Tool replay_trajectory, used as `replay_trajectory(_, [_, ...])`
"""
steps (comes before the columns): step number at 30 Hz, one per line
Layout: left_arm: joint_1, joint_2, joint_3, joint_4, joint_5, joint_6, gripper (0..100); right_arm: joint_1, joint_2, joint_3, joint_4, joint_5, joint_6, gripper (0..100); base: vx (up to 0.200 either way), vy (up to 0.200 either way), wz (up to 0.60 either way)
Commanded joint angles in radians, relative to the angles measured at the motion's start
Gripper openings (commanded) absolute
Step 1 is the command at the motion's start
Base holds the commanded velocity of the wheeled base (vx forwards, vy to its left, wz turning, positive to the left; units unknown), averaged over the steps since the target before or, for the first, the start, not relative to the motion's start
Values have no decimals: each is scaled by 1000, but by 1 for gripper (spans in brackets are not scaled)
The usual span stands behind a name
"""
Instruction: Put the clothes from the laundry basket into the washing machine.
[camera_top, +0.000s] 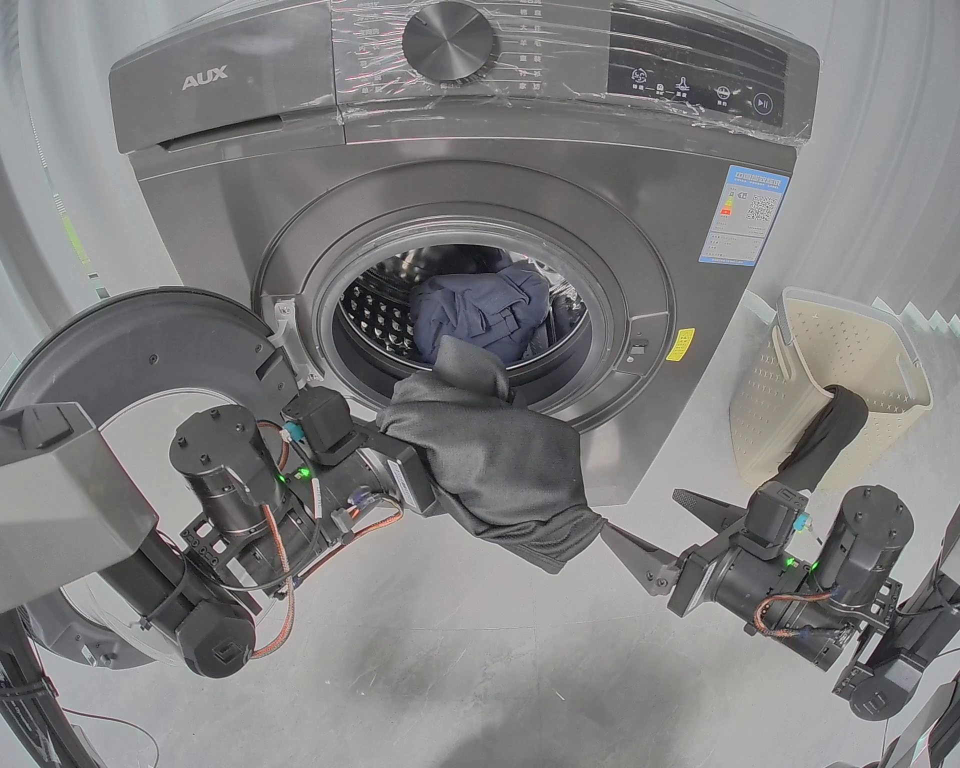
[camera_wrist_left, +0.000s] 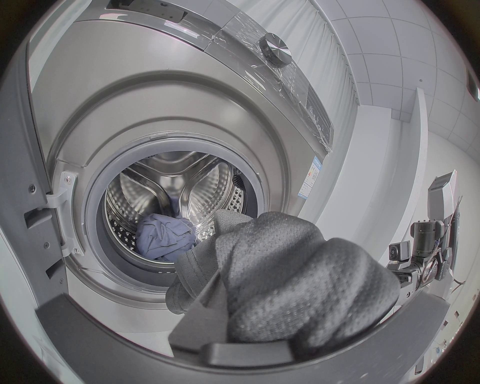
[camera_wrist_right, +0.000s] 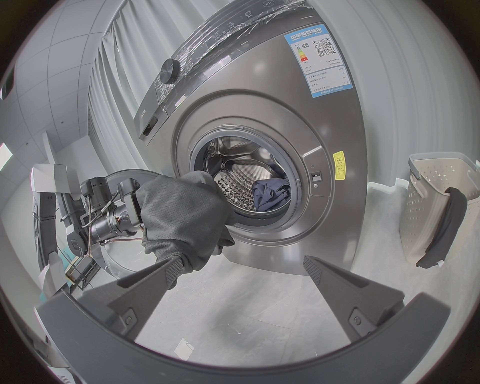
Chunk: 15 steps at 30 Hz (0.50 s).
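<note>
A: Where is the grey garment (camera_top: 500, 465), and which way does it run?

B: It is bunched over the left gripper (camera_top: 420, 483), in the air just before the mouth of the washing machine (camera_top: 640, 200). Its long axis slants from the opening down towards the floor (camera_top: 480, 660). The narrow upper end sits at the lower lip of the drum (camera_top: 375, 310) and points inward. The wide lower end hangs free above the floor.

A: And the fingers?

B: The left ones are buried in the cloth, clenched on it. The right gripper (camera_top: 648, 515) hangs low before the machine's right corner, its fingers (camera_wrist_right: 345, 290) spread wide with nothing between them. One tip is near the grey hem. I cannot tell whether it touches.

A: Any other laundry?

B: A blue garment (camera_top: 485, 310) lies crumpled inside the drum, behind the grey one. A black garment (camera_top: 825, 435) hangs over the front rim of the laundry basket (camera_top: 870, 350), with its long axis straight down the outer wall.

A: The room?

B: The door (camera_top: 150, 340) stands wide open on the left. The basket stands on the floor just right of the machine. The floor is smooth and pale grey. Pale pleated curtains (camera_top: 890, 150) hang behind, and clear plastic film (camera_top: 560, 60) wraps the panel around the dial (camera_top: 448, 40).
</note>
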Motion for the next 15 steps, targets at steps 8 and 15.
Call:
replay_trajectory(8, [-1,-9,5,0,2,0,0,1,2,-8,-1,0,1,100,0,0,0])
replay_trajectory(15, [-1,-9,5,0,3,0,0,1,0,-9,-1,-2,1,100,0,0,0])
